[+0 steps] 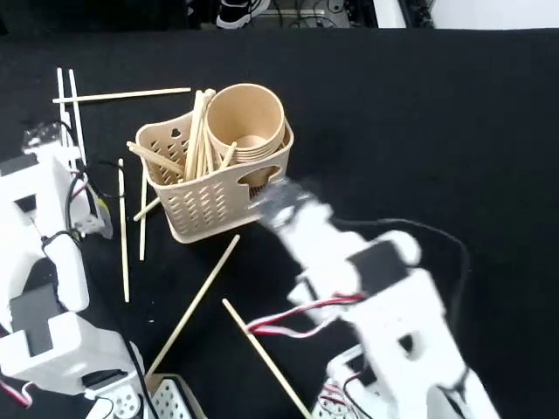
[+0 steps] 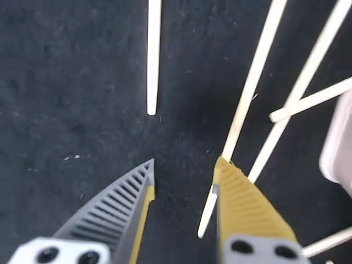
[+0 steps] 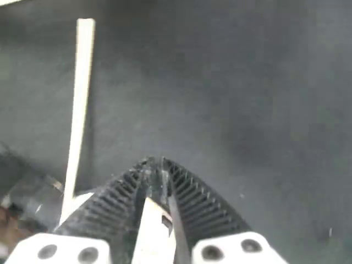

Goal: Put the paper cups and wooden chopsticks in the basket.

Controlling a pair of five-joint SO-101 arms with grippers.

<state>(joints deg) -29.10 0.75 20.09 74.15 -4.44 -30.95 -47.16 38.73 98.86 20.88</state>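
A beige basket [image 1: 210, 205] stands left of the table's middle. It holds stacked paper cups [image 1: 246, 118] and several wooden chopsticks [image 1: 199, 131]. More chopsticks lie loose on the black cloth, two long ones [image 1: 192, 305] [image 1: 266, 358] in front of the basket. My left gripper [image 2: 184, 168] is open just above the cloth, and one chopstick [image 2: 242, 115] runs to its yellow fingertip [image 2: 223, 168]. In the high view that gripper [image 1: 94, 220] is left of the basket. My right gripper [image 3: 155, 162] is shut over bare cloth, and in the high view it [image 1: 272, 202] is in front of the basket, to the right.
Thin chopsticks [image 1: 123, 231] [image 1: 142, 218] lie between the left arm and the basket, others [image 1: 122, 94] [image 1: 65, 105] at the far left. One chopstick [image 3: 80, 110] lies beside the right gripper. Black cloth [image 1: 437, 131] stretches away on the right.
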